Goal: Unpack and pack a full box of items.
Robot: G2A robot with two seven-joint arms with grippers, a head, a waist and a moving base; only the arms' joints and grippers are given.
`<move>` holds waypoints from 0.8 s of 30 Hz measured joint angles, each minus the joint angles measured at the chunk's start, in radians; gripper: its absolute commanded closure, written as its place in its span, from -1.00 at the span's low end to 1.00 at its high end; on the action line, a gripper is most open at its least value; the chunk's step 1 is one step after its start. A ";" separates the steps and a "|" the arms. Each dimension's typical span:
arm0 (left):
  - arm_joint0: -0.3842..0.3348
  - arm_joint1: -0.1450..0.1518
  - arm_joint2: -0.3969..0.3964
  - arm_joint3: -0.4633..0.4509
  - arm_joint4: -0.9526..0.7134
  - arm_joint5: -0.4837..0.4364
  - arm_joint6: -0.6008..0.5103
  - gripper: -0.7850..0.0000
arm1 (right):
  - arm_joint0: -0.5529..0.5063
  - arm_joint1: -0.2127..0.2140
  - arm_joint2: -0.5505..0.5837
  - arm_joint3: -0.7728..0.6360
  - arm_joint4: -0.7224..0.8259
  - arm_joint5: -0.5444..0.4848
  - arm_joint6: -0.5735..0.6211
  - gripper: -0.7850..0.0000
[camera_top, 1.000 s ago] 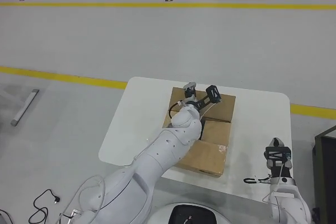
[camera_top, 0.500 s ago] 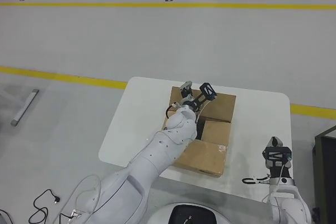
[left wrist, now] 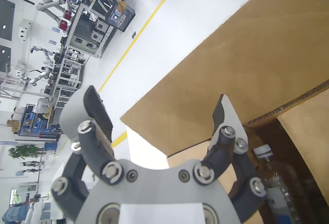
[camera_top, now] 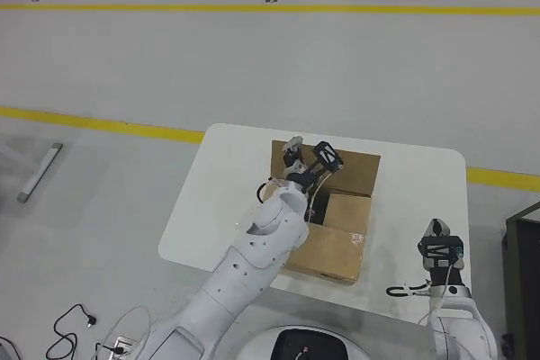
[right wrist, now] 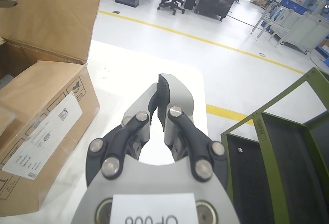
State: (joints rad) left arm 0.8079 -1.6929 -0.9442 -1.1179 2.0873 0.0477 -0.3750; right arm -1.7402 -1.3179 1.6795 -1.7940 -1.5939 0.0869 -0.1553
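A brown cardboard box (camera_top: 337, 252) stands in the middle of the white table (camera_top: 414, 180) with its flaps open. My left gripper (camera_top: 311, 157) hangs open over the box's far side, near the raised far flap (left wrist: 244, 60), with nothing between its fingers. Just below it, inside the box, lies a clear bottle (left wrist: 276, 178) with a white cap. My right gripper (camera_top: 441, 245) is shut and empty above the table's right side, apart from the box (right wrist: 43, 109). The rest of the box's contents are hidden by the left arm and the flaps.
A dark green open cart (right wrist: 270, 158) stands just off the table's right edge, also seen as the cart (camera_top: 533, 261) from above. A shipping label (right wrist: 43, 132) is stuck on the box's side. Bare tabletop lies left of the box and around the right gripper.
The left gripper has shifted a little to the left over the box's far side, still open. The right gripper has drifted slightly left and stays shut.
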 measured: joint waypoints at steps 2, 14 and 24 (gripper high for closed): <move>0.082 0.024 -0.046 -0.130 0.034 -0.056 -0.026 -1.00 | 0.002 0.000 0.000 -0.001 0.000 -0.001 0.001 1.00; 0.433 0.084 -0.207 -0.588 -0.003 -0.213 -0.021 -1.00 | 0.035 0.003 -0.004 -0.020 -0.031 -0.035 0.017 1.00; 0.530 0.106 -0.280 -0.683 -0.024 -0.240 0.006 -1.00 | 0.088 0.015 -0.024 -0.022 -0.161 -0.141 0.005 1.00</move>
State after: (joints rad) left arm 1.3379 -1.5874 -1.2244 -1.8012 2.0630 -0.1921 -0.3688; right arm -1.6521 -1.3025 1.6553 -1.8157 -1.7551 -0.0546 -0.1500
